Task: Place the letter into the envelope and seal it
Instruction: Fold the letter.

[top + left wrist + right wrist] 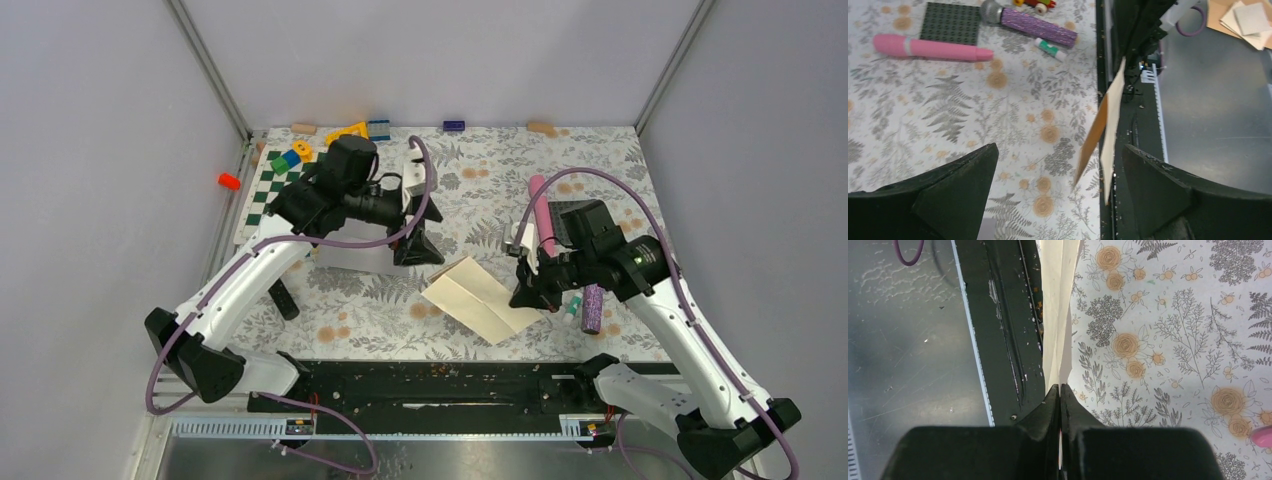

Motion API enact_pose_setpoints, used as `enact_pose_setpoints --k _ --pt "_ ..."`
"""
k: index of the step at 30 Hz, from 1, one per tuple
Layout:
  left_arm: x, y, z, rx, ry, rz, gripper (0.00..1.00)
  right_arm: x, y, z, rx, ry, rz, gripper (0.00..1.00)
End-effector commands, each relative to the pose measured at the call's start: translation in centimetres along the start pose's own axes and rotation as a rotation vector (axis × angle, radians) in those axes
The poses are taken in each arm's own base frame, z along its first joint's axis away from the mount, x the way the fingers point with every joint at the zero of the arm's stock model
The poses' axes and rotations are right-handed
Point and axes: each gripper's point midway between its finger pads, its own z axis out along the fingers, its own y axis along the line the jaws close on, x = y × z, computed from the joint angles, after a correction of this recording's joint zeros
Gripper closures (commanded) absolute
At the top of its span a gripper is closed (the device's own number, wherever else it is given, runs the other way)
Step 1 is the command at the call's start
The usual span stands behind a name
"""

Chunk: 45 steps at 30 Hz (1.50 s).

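1. Our right gripper (1060,390) has its two black fingers pressed flat together, pinching the near edge of the letter (1058,315).
2. From that pinch the letter runs straight ahead of the fingertips. It is a cream sheet folded along its length, its two leaves parting slightly, and the wrist camera sees it edge-on.
3. Our left gripper (1059,150) is spread as wide as it goes, its matte black wedge-shaped fingers (963,185) holding and touching nothing.
4. In the left wrist view the letter (1108,125) stands ahead of the gap between those fingers, closer to the finger on the right of the picture. It is tilted, with a tan face and a paler one. We cannot tell whether its lower edge touches the table.
5. From above, the letter (480,295) reaches from the right gripper (522,297) toward the left gripper (418,245), near it but apart.
6. The envelope (352,258) lies flat on the floral tablecloth (480,175), just beside the left fingers on their wrist side and partly under that arm. It is a pale grey-lavender rectangle of paper, well apart from the right gripper.
7. Far ahead of the left gripper lie a smooth pink cylinder (928,48), a dark grey studded plate (950,23), a glittery purple toy microphone (1038,27) and a small glue stick (1050,48).
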Motion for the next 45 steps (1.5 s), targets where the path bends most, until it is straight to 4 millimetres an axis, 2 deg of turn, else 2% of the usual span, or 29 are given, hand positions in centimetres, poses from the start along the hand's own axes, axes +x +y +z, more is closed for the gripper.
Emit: enact_pose_setpoints --k 1,8,18,21,25,32,36,40,45 --pt "-0.7 -2.2 1.5 0.131 -0.019 0.005 0.01 -1.1 -0.3 0.4 -0.008 -0.038 -0.029 1.00" --pt "0.9 -4.2 3.0 0.258 0.001 -0.013 0.01 -1.7 -0.3 0.6 -0.038 -0.044 -0.020 1.00" --pt "2.0 -4.9 6.3 0.318 0.060 -0.049 0.08 -0.8 -0.2 1.3 -0.064 -0.024 -0.005 1.00" --pt "1.4 -4.6 6.7 0.320 0.061 -0.069 0.16 -0.6 -0.1 1.5 -0.075 -0.025 -0.002 1.00" --pt "0.5 -4.5 7.1 0.311 0.060 -0.081 0.40 -0.5 0.1 1.6 -0.074 -0.035 -0.002 1.00" --pt "-0.4 -4.6 7.1 0.291 0.054 -0.082 0.43 0.3 -0.5 1.7 -0.025 -0.037 -0.016 1.00" --pt "-0.7 -5.0 6.7 0.298 0.045 -0.073 0.53 0.2 -0.8 1.7 -0.013 -0.039 -0.017 1.00" --pt "-0.1 -4.9 6.8 0.285 0.054 -0.059 0.60 0.2 -1.1 1.9 -0.008 -0.036 -0.015 1.00" --pt "-0.3 -4.8 6.7 0.274 0.053 -0.053 0.76 0.4 -1.3 2.1 0.000 -0.029 -0.013 1.00"
